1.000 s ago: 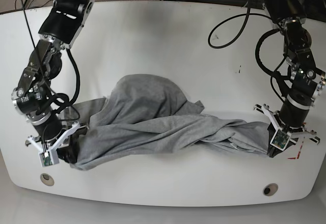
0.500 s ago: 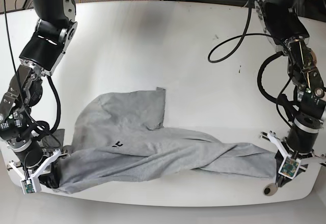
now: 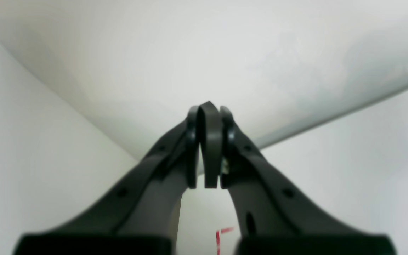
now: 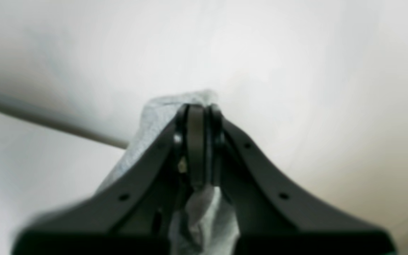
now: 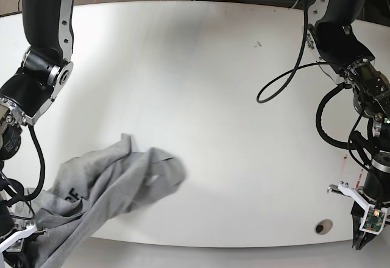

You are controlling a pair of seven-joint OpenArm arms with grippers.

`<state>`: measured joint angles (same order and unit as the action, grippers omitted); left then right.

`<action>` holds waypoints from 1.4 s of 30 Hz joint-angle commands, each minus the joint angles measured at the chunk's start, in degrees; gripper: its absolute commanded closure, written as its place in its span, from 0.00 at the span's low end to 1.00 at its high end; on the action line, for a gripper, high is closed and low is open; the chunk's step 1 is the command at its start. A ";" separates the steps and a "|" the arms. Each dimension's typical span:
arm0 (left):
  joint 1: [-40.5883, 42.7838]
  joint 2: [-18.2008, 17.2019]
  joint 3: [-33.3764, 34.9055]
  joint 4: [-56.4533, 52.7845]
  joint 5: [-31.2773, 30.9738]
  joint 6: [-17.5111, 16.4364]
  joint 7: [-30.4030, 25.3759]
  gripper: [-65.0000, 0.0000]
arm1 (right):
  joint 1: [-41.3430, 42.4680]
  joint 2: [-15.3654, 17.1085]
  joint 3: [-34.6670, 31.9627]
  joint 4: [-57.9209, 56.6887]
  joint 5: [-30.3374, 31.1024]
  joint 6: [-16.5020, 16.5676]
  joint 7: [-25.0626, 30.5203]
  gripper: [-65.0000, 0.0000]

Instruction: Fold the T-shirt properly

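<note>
The T-shirt (image 5: pixel 103 186) hangs bunched and twisted at the lower left of the base view, grey cloth held up by the right hand above the near part of the white worktop (image 5: pixel 201 97). One loose fold reaches toward the middle of the frame and ends in a rounded flap; a pointed corner sticks up just above it. A scrap of black lettering shows on the cloth near the left edge, too creased to read. The lower end of the cloth runs down out of the bottom left corner of the frame.

In the right wrist view, the right hand (image 4: pixel 197 113) has its fingers pressed together on a wad of grey fabric: cloth pokes out above the fingertips and hangs in a crumpled strip below them. In the base view this hand sits at the very bottom left corner, mostly cut off by the frame, with the shirt gathered at it.

The left hand (image 5: pixel 364 239) hangs at the lower right of the base view, past the near edge of the worktop and well apart from the shirt. In the left wrist view its dark fingers (image 3: pixel 225 134) are closed flat against each other with nothing between them, and only blurred white surface shows behind. A small red mark (image 3: pixel 223 233) shows at the bottom of that view. A round hole (image 5: pixel 323 226) sits in the worktop near the left hand.
</note>
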<state>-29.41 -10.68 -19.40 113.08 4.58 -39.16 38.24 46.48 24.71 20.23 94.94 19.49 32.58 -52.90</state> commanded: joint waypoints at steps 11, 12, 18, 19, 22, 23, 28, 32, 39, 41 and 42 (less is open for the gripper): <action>-4.60 -0.25 3.22 3.17 -1.19 0.30 -1.45 0.99 | -1.85 1.11 -1.23 5.08 0.51 -0.06 0.76 1.00; -5.48 -0.27 3.66 3.00 -1.24 0.50 -1.34 0.99 | -1.43 1.06 -1.56 4.63 0.46 -0.08 0.88 1.00; -13.06 -0.65 6.36 0.52 -1.56 3.85 -0.34 0.99 | 3.86 0.18 -3.63 -0.41 0.33 -0.48 1.82 1.00; -15.77 -0.85 7.17 -0.77 -1.71 5.23 0.00 0.99 | 6.05 -0.25 -4.27 -2.36 0.28 -0.72 2.08 1.00; -18.94 -1.01 8.22 -1.71 -1.81 5.99 0.36 0.99 | 8.89 -0.67 -5.10 -5.14 0.38 -1.01 2.63 1.00; -19.96 -1.07 8.51 -2.00 -1.88 6.15 0.45 0.99 | 9.83 -0.82 -5.40 -6.05 0.44 -1.07 2.83 1.00; -23.84 -1.91 8.36 -1.39 -2.14 6.55 2.60 0.99 | 14.31 -0.98 -8.53 -9.05 0.46 -1.13 3.78 1.00; -24.61 -2.90 6.64 0.62 -2.63 6.08 4.41 0.99 | 16.55 -0.76 -11.91 -8.78 0.35 -1.08 4.17 0.99; -20.70 -3.79 1.39 2.75 -1.35 2.47 4.95 0.99 | 15.16 -0.79 -16.51 -4.63 0.04 -1.35 2.39 0.99; -19.17 -3.68 0.71 2.94 -1.14 1.99 4.81 1.00 | 14.12 -0.87 -17.09 -3.14 0.14 -1.37 1.84 0.99; -18.40 -3.59 0.50 2.98 -0.94 1.79 4.84 1.00 | 13.30 -0.99 -17.26 -2.45 0.09 -1.42 1.69 0.99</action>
<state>-47.55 -14.04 -18.94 115.42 3.33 -37.41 44.05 59.05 23.44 2.85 90.39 18.76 31.57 -51.96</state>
